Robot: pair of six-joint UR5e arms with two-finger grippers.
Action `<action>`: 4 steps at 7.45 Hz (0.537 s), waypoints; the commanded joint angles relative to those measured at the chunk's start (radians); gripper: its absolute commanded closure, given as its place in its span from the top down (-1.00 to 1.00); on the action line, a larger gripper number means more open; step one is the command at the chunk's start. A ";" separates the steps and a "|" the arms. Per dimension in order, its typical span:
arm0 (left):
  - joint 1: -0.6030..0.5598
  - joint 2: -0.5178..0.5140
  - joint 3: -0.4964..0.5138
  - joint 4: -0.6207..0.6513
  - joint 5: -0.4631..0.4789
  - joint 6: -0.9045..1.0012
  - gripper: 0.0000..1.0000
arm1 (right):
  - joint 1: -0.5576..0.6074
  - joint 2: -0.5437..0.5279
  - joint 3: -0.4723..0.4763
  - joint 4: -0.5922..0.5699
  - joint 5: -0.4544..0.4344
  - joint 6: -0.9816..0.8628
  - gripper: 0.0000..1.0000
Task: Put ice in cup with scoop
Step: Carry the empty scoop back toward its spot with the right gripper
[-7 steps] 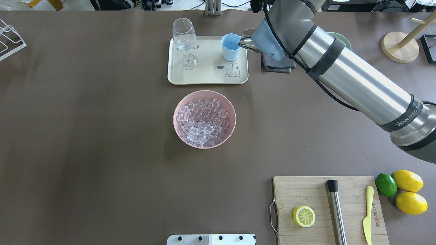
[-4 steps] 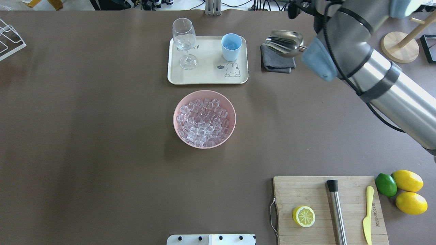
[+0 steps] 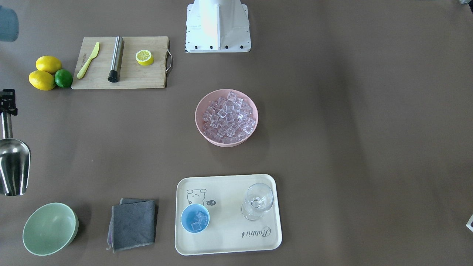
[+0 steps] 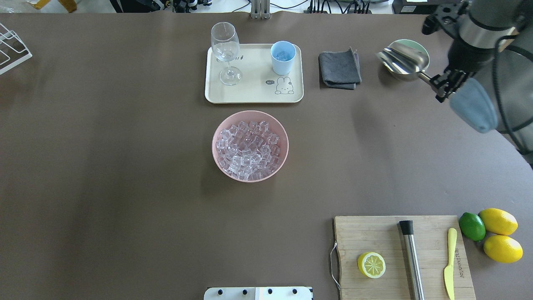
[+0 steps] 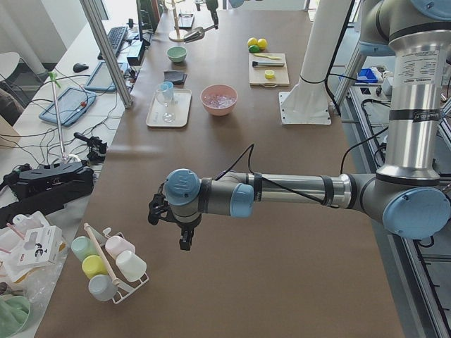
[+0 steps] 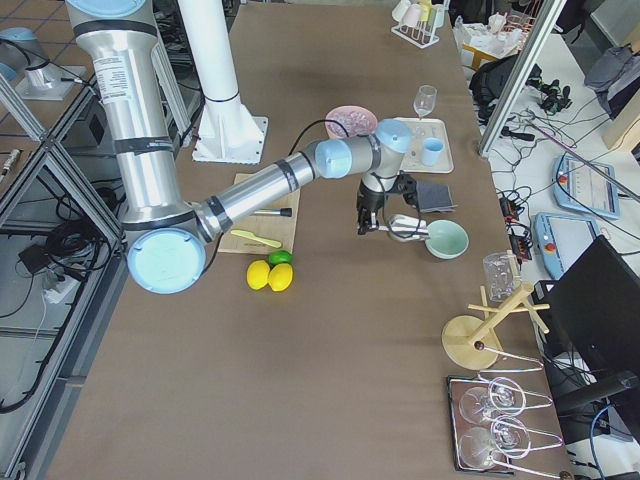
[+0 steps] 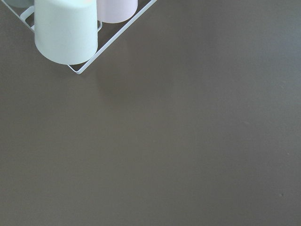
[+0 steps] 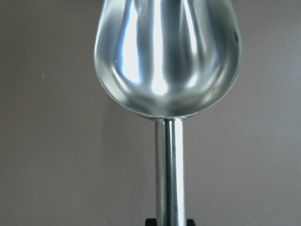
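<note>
Holding the scoop [image 4: 402, 62] by the end of its short handle, my right gripper [image 4: 442, 84] is clamped tight on the metal at the far right of the table, well apart from the tray [image 4: 254, 95]. The wrist camera looks straight into the scoop's bowl, and it is bare and shiny, with no cube in it. It hangs near the pale green bowl [image 3: 50, 229], past the grey cloth [image 4: 339, 68]; I cannot tell whether it is over that bowl or just beside it.

The cup [image 3: 195, 218] stands upright on the tray next to the stemmed glass [image 4: 225, 50], and the front view shows a few cubes of ice [image 3: 198, 219] lying inside it. The pink bowl [image 4: 250, 175] in the middle of the table is heaped with the rest.

So I judge the main job done: ice is in the cup and the scoop is empty. What is left, as I read it, is either another load from the pink bowl, if more is wanted, or setting the scoop down.

My left gripper [image 5: 184, 229] hangs low over bare table at the other end, near a rack of cups; whether its fingers are apart or together I cannot tell.
</note>
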 commanded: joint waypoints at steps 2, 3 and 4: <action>-0.001 0.004 0.001 0.003 0.001 0.002 0.98 | 0.053 -0.235 -0.086 0.305 0.033 0.132 -1.00; -0.001 0.007 0.001 0.002 0.001 0.003 0.98 | 0.054 -0.243 -0.134 0.369 0.034 0.132 -1.00; 0.003 0.007 0.004 0.000 0.001 0.008 0.98 | 0.053 -0.258 -0.152 0.399 0.033 0.131 -1.00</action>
